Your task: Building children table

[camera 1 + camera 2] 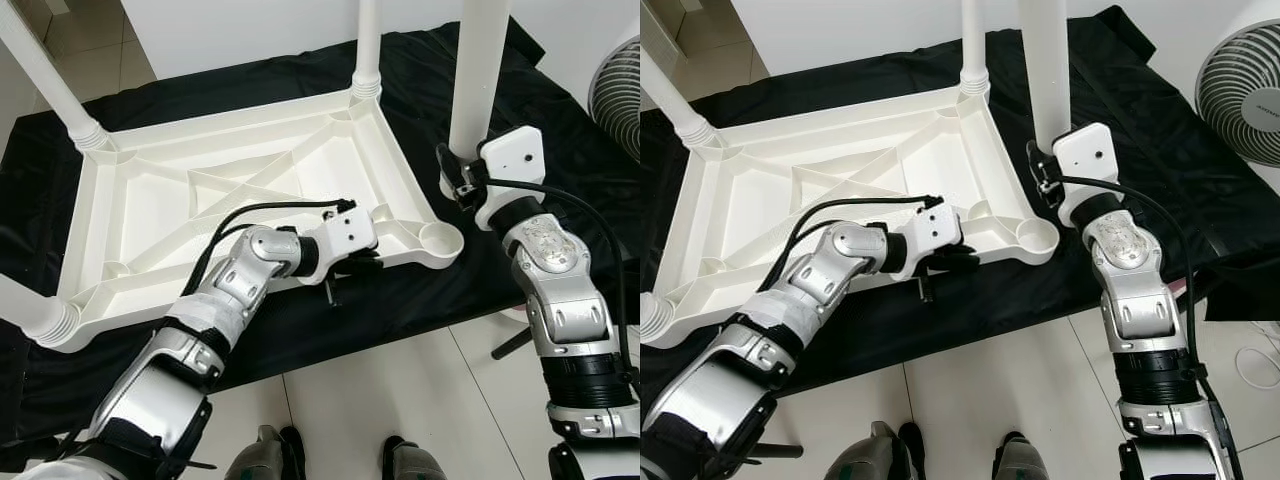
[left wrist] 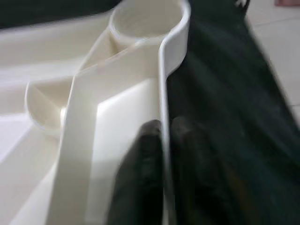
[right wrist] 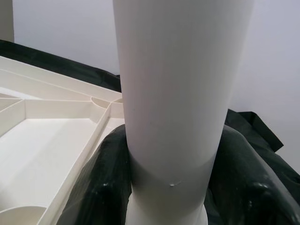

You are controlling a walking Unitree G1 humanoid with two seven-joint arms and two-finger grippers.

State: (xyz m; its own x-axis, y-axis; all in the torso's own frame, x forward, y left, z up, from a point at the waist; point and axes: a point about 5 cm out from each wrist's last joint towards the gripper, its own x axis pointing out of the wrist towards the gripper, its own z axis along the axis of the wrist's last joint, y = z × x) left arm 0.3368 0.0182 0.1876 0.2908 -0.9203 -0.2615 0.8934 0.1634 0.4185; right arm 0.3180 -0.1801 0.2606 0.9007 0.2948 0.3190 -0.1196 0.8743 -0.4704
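The white tabletop [image 1: 250, 200] lies upside down on a black cloth [image 1: 560, 130], ribbed underside up, long axis running left to right. Three legs [image 1: 366, 45] stand upright in its corner sockets; the near-right corner socket [image 1: 441, 240] holds nothing. The right end effector [image 1: 462, 175] is clenched on a fourth white leg [image 1: 478, 70], held upright just beside that socket. The left end effector [image 2: 161, 154] pinches the tabletop's near rim. A fan [image 1: 1240, 90] stands at right.
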